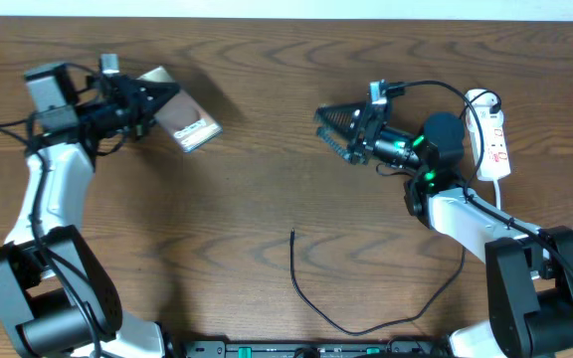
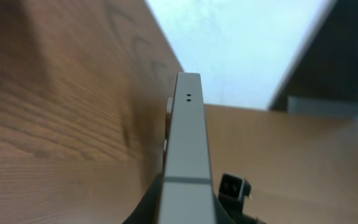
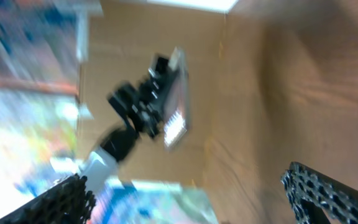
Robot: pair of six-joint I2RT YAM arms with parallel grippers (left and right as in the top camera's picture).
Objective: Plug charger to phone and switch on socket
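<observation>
The phone (image 1: 185, 119) is held off the table at the upper left, tilted, in my left gripper (image 1: 155, 103), which is shut on one end of it. In the left wrist view the phone (image 2: 188, 137) shows edge-on, with two small holes, between the dark fingers (image 2: 188, 208). My right gripper (image 1: 338, 127) is open and empty, in the air right of centre and pointing left. The blurred right wrist view shows its spread fingers (image 3: 191, 199) and the distant phone (image 3: 176, 106). The charger cable (image 1: 311, 298) lies on the table at lower centre, tip (image 1: 292, 234) free. The socket (image 1: 492, 134) lies far right.
The wooden table (image 1: 267, 189) fills the overhead view. A white cord (image 1: 502, 194) runs down from the socket beside my right arm. Thick black robot cables loop near both arms. Both arm bases stand at the front corners.
</observation>
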